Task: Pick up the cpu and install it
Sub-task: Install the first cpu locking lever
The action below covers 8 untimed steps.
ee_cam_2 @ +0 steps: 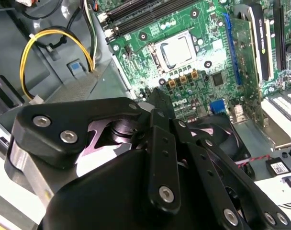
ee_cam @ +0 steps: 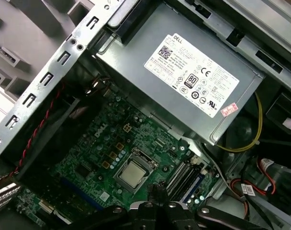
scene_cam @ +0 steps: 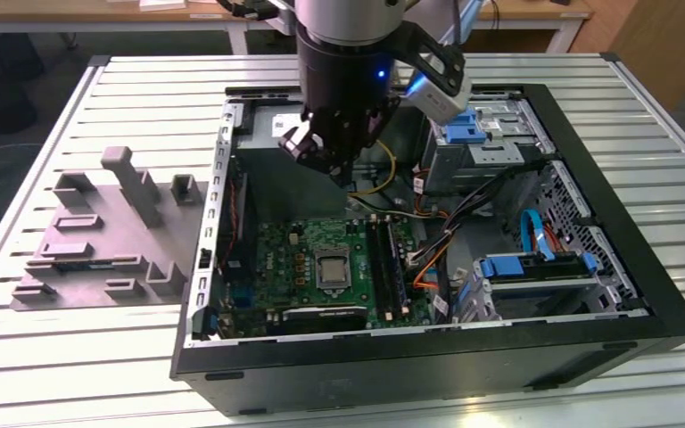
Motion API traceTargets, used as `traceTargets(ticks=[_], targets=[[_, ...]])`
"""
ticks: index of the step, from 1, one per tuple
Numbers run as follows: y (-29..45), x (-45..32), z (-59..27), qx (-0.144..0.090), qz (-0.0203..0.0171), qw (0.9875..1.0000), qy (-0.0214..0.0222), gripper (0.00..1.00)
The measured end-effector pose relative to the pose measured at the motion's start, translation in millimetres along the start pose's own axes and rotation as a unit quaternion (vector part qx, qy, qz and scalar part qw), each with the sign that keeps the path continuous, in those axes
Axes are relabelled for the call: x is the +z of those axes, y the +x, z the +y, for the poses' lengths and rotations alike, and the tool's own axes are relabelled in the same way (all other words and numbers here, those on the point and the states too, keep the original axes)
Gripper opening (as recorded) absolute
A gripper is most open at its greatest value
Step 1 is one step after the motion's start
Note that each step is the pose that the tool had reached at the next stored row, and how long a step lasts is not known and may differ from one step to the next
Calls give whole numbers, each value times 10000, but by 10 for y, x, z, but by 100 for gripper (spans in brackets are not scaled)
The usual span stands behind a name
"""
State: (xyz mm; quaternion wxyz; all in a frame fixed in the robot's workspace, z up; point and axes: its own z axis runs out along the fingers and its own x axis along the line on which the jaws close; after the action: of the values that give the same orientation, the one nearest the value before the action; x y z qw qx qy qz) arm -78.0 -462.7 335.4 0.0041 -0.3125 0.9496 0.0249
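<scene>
1. We see the cpu (ee_cam: 133, 173) seated in its socket on the green motherboard (scene_cam: 289, 254) inside the open computer case (scene_cam: 628, 259).
2. We find the gripper (scene_cam: 333, 160) hanging above the board, holding nothing; its jaws are shut.
3. The grey plastic fixture (scene_cam: 93, 241) lies beside the case on the exterior view's left.

matt silver metal cpu (ee_cam: 134, 173) lid, glossy green motherboard (ee_cam: 107, 158), matt black plastic gripper (ee_cam_2: 157, 103), brushed grey metal power supply (ee_cam: 184, 72)
</scene>
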Motion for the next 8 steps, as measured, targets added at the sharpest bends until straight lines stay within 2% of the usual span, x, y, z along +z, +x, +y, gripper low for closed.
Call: traceTargets(ticks=[8], targets=[[-1,1,-1,0,0,10000,0,11]])
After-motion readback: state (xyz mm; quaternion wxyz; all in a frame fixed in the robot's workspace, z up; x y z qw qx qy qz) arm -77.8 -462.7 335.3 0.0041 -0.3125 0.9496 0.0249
